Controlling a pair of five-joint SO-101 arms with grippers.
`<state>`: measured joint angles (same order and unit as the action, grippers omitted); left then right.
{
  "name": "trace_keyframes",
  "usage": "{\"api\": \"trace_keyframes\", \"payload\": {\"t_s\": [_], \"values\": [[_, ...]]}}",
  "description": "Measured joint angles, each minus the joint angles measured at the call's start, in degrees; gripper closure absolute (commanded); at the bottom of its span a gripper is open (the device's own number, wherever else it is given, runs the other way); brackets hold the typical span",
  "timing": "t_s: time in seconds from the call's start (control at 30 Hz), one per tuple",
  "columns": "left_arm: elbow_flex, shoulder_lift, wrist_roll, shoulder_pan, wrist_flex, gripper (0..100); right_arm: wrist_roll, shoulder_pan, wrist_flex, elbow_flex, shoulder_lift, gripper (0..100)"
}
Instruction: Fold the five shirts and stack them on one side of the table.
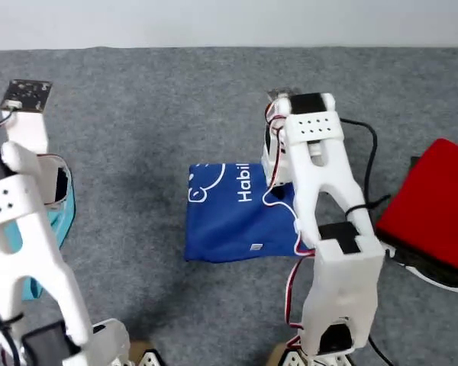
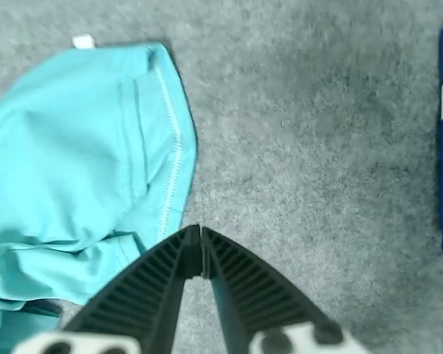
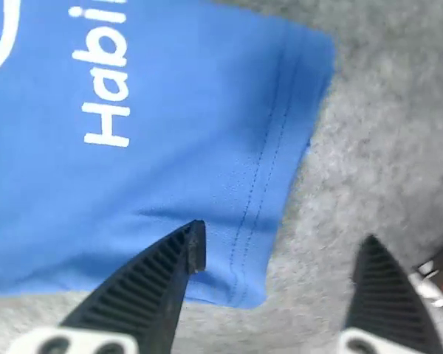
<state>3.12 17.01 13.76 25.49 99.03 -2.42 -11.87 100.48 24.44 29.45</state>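
A folded blue shirt [image 1: 233, 213] with white print lies in the middle of the grey table. My right gripper [image 3: 280, 254] hangs open just above its hemmed edge [image 3: 258, 192], one finger [image 3: 173, 265] over the blue cloth, the other over bare felt. The right arm [image 1: 320, 191] covers that side of the shirt from above. A turquoise shirt [image 2: 74, 155] lies loosely at the table's left, partly under the left arm [image 1: 23, 229]. My left gripper [image 2: 201, 247] is shut on nothing, its tips beside the turquoise hem. A folded red shirt [image 1: 435, 206] rests at the right edge on top of a black one and a white one [image 1: 435, 276].
The table is covered in grey felt [image 1: 137, 122], with open room at the back and between the blue and turquoise shirts. Cables [image 1: 370, 164] run along the right arm. A small circuit board [image 1: 27, 95] sits on the left arm's end.
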Motion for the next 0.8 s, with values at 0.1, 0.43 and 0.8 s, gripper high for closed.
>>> {"api": "trace_keyframes", "payload": {"t_s": [0.1,0.43,0.8], "values": [[0.0,2.11,0.0,0.0,0.0,100,-2.73,-1.14,0.0,0.0,4.13,63.7],[0.0,2.99,0.0,0.0,0.09,100,-3.69,-5.71,-3.87,1.14,16.09,70.9],[0.0,2.99,0.0,0.0,0.09,100,3.25,-4.66,-1.67,3.87,17.14,98.7]]}}
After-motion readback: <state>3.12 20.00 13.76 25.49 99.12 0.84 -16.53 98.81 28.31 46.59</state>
